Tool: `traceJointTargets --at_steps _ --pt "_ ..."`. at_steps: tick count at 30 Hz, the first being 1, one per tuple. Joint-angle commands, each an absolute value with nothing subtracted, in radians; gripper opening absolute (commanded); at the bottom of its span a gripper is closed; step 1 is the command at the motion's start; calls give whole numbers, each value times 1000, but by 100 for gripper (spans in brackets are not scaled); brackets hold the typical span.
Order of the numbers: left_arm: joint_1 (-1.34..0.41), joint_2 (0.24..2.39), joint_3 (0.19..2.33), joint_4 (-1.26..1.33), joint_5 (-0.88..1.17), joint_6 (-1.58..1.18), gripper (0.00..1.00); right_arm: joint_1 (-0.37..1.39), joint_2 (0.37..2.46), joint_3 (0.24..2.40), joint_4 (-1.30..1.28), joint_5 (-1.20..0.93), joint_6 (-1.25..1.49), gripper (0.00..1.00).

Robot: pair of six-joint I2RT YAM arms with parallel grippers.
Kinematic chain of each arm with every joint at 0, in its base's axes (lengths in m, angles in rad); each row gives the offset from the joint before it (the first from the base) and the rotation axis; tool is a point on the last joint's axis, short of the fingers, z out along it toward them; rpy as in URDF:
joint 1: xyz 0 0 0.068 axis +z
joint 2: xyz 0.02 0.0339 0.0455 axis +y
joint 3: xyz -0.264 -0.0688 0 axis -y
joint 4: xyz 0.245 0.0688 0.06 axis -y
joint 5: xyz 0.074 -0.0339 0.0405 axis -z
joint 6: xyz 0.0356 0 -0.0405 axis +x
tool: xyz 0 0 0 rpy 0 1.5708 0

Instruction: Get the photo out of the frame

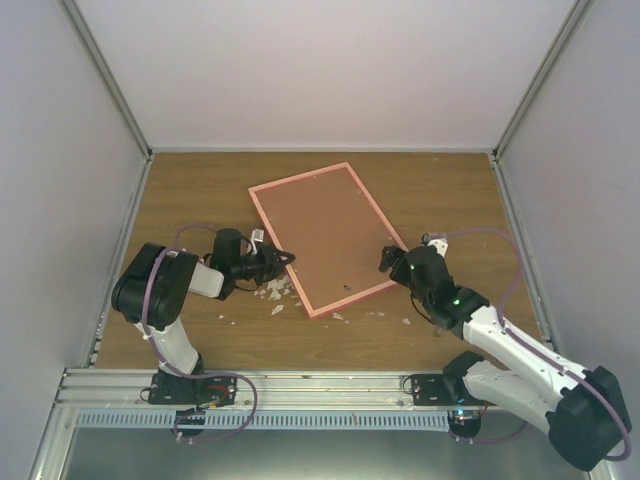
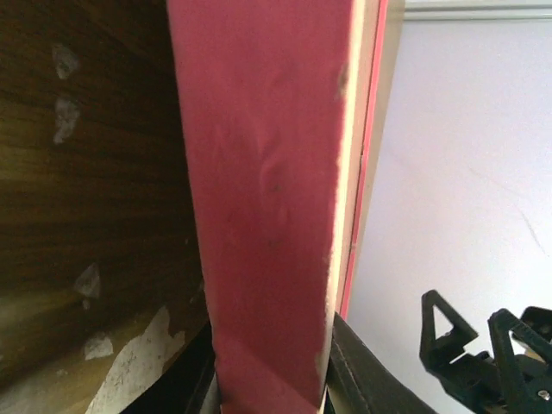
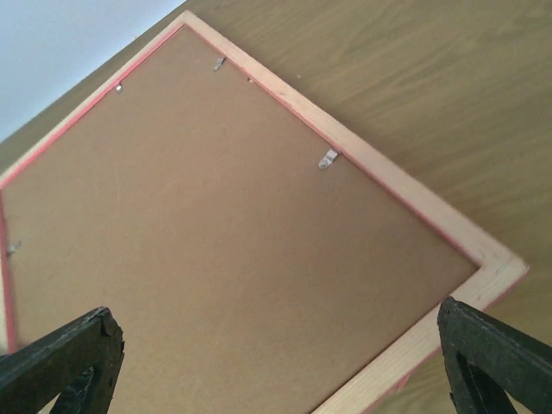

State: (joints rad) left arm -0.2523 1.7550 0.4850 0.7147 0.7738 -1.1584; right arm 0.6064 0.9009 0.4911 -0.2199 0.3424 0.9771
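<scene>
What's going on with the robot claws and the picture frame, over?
Left claw clamped on the frame edge. Right claw wide open over a frame corner. Frame back side up, photo hidden. White scraps nearby.

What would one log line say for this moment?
frame: brown back up | left gripper: shut on frame edge | right gripper: open above frame | photo: hidden

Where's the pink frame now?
Top view: the thin pink-red rectangular picture frame sits back-up mid-table, between the left gripper gripping its left edge and the open right gripper at its right corner.
</scene>
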Motion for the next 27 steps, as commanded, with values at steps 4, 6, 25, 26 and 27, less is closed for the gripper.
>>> traceJointTargets --at_steps 4,6,25,26,27 --pt "-242 1769 571 426 841 -912 5 458 1016 605 -237 149 568 100" --pt "-239 1773 596 349 827 -848 5 419 1060 625 -236 99 502 100" --pt "-236 1739 743 -41 548 -571 43 283 1455 714 -193 -153 308 100" --pt "-236 1738 745 -47 535 -568 45 283 1464 713 -196 -155 306 100" --pt "-237 1735 747 -53 524 -565 48 283 1471 711 -200 -155 304 100"
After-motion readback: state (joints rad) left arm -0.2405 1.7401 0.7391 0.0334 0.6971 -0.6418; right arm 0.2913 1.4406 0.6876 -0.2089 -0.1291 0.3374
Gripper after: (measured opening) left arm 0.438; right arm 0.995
